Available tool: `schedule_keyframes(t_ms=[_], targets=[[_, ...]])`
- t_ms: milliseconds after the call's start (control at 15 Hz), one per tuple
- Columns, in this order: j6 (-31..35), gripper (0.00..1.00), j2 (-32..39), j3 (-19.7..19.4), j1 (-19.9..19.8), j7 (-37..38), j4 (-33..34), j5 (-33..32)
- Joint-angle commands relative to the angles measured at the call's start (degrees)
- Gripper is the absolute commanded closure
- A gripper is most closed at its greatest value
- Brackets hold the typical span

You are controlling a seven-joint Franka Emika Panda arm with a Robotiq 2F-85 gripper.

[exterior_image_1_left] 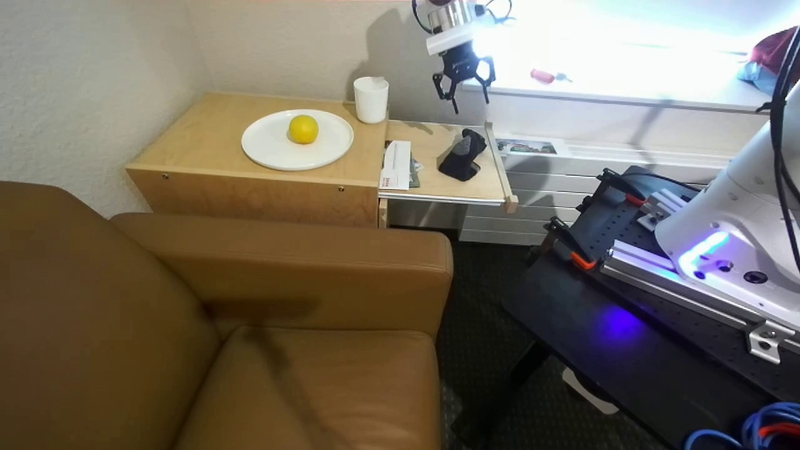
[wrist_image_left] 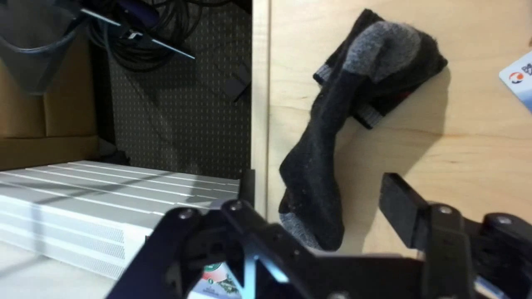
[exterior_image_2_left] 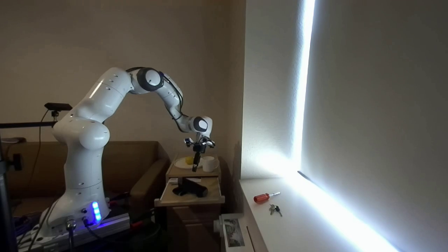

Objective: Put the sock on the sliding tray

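One white card (exterior_image_1_left: 396,164) shares the tray (exterior_image_1_left: 437,187) with the sock (exterior_image_1_left: 462,155)

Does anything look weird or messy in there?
A little: the dark sock looks bent and bunched up on the sliding tray, sharing it with papers, near a plate and mug. That's a funny spot for a sock. I see nothing spilled or broken.

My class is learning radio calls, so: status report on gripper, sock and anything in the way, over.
Gripper open, above black sock, no contact. Sock rests on sliding tray. White paper beside sock, apart; nothing seen between gripper and sock.
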Motion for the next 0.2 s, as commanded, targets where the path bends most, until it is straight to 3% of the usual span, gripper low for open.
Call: schedule_keyframes(t_ms=[0, 67, 133], targets=[[-2.2, 0.00, -13.5, 1.0, -1.3, -10.3, -8.9, -4.0], [-1.5, 0.00, -17.0, 0.8, -1.2, -12.5, -11.2, -5.9], [-2.6, 0.03, -9.3, 0.9, -1.0, -7.9, -4.0, -3.8]])
